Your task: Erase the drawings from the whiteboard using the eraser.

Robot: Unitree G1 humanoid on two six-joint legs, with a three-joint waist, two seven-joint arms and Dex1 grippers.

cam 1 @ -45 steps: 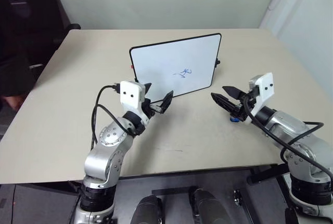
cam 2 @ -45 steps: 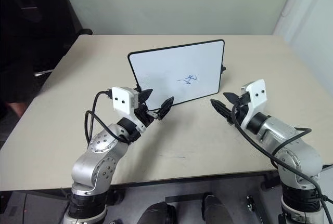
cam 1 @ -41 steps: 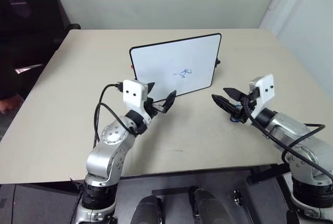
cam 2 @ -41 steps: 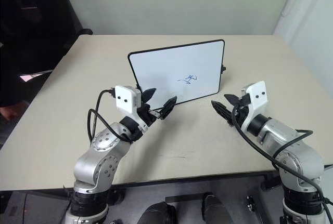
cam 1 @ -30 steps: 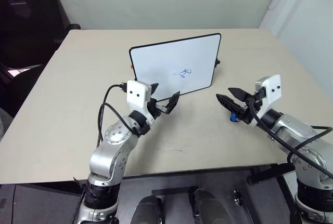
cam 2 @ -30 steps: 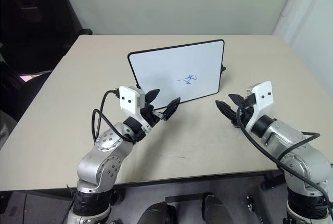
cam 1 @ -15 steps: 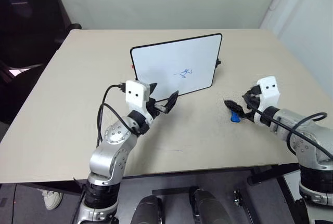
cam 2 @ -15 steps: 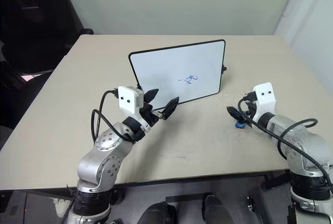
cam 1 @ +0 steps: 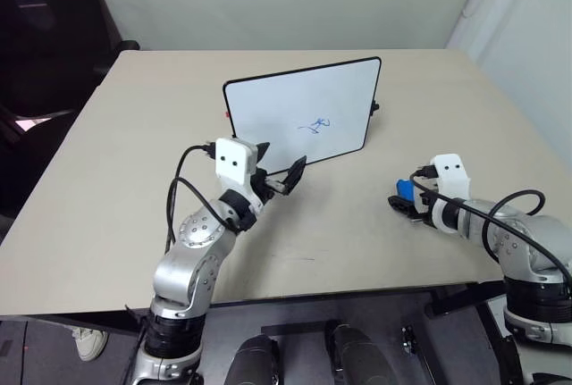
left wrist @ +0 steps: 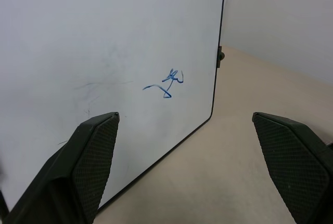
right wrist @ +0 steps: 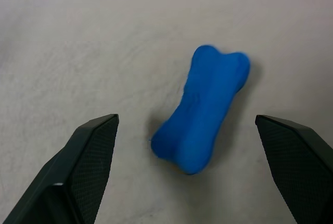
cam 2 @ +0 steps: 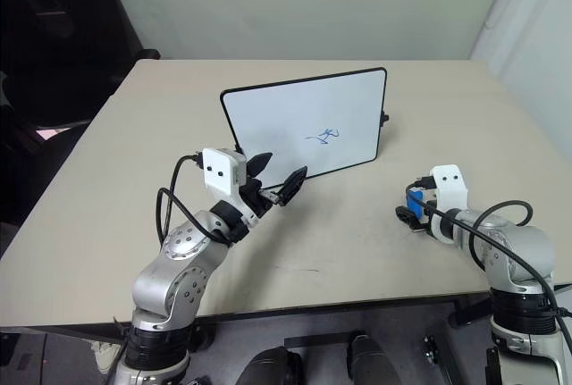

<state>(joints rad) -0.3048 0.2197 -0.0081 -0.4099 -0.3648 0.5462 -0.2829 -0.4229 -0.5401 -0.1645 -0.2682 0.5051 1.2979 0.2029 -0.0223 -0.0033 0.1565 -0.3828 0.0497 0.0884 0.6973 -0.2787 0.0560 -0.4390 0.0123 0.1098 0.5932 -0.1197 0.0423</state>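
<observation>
Nearest, toward the desk (cam 1: 107,188)'s right edge: right gripper (cam 1: 404,204) lowered over the eraser (right wrist: 202,107), fingers spread wide to either side of it, nothing grasped. Eraser a bright blue bone-shaped block lying flat on the desk, between the open fingers and apart from both. Further in, left of centre: left gripper (cam 1: 279,171) raised off the desk just in front of the whiteboard (cam 1: 286,104), fingers wide apart, empty. Beyond, mid-desk: whiteboard propped up at a lean, black-framed, with the drawings (left wrist: 167,82), a small blue scribble, toward its lower right.
</observation>
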